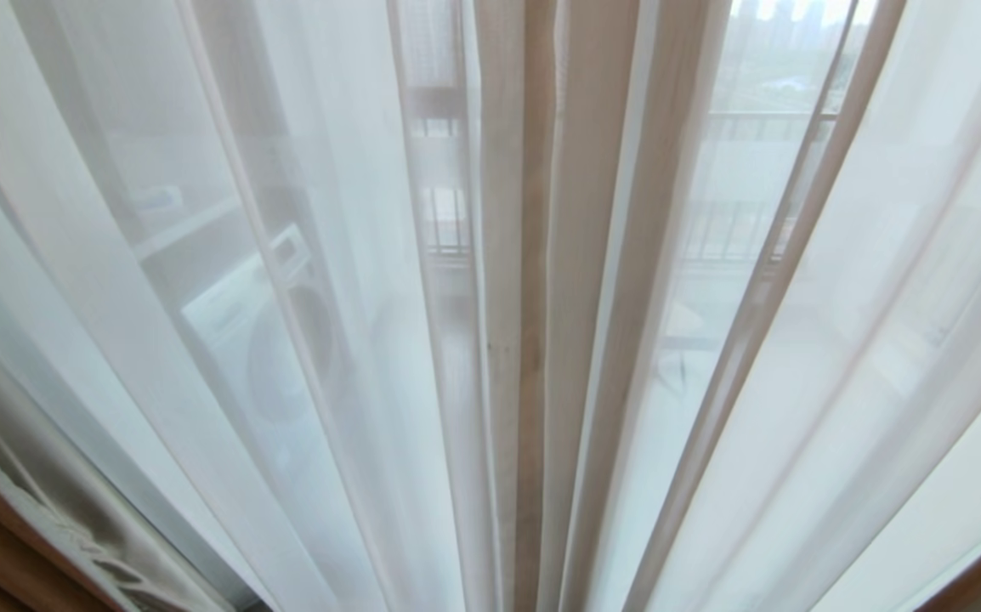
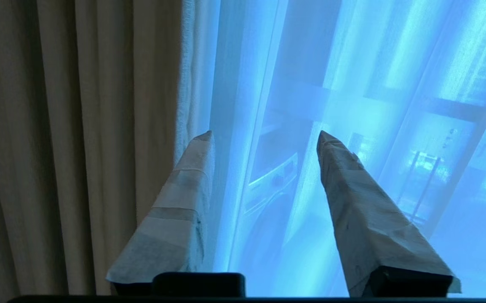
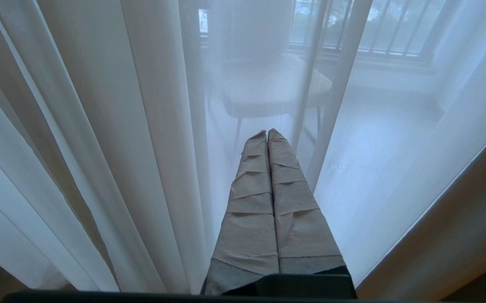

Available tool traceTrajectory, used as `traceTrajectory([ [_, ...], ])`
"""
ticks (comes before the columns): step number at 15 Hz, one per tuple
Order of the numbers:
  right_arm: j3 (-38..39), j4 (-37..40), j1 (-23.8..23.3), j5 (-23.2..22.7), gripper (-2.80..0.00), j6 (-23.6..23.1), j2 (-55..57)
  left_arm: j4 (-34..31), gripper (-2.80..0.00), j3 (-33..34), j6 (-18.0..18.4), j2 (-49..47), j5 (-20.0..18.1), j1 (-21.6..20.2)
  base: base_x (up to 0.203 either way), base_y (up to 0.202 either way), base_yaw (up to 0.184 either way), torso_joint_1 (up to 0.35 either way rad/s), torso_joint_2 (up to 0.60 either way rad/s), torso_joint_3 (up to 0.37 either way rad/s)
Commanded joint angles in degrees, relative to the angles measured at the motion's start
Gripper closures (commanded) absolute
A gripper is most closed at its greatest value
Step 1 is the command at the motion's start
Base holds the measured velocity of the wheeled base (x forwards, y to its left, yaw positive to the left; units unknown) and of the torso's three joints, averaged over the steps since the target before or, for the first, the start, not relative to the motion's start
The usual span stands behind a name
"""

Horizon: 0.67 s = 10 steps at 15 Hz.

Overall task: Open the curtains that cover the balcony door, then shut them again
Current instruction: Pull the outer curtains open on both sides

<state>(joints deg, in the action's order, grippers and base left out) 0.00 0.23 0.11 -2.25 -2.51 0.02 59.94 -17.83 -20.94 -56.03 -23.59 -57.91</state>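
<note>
Sheer white pleated curtains point(image 1: 286, 297), thick beige drape point(image 2: 57, 126), left claw point(image 2: 264, 136) parted w/ nothing gripped, right claw point(image 3: 267, 134) closed, empty

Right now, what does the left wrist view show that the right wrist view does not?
Left wrist only: the left tool standing open before the sheer, the opaque beige drape beside it, and a washing machine behind the fabric. Right wrist only: the right tool shut, a chair and barred window beyond. Both: the white sheer curtain.

Daylight glows softly through the curtains point(image 1: 303, 255); folds fan outward toward the head view's edges; the left wrist view is blue-tinted, dim at left.
</note>
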Motion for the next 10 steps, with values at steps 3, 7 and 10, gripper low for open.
traceTrajectory([
  [3, 0.0, 0.0, 0.1, 0.0, 0.00, 0.0, 0.0, 0.3, 0.00, 2.0, 0.1, 0.0, -0.2, 0.4, 0.000, 0.000, 0.000, 0.000, 0.00, 0.000],
  [7, 0.0, 0.0, 0.0, 0.0, 0.00, 0.0, 0.0, 0.4, 0.00, 4.0, 0.1, 0.9, -0.4, 0.7, 0.000, 0.000, 0.000, 0.000, 0.00, 0.000],
  [10, 0.0, 0.0, 0.1, 0.0, 0.00, 0.0, 0.0, 0.5, 0.00, 4.5, 0.2, 0.9, -0.9, 2.8, 0.000, 0.000, 0.000, 0.000, 0.00, 0.000],
])
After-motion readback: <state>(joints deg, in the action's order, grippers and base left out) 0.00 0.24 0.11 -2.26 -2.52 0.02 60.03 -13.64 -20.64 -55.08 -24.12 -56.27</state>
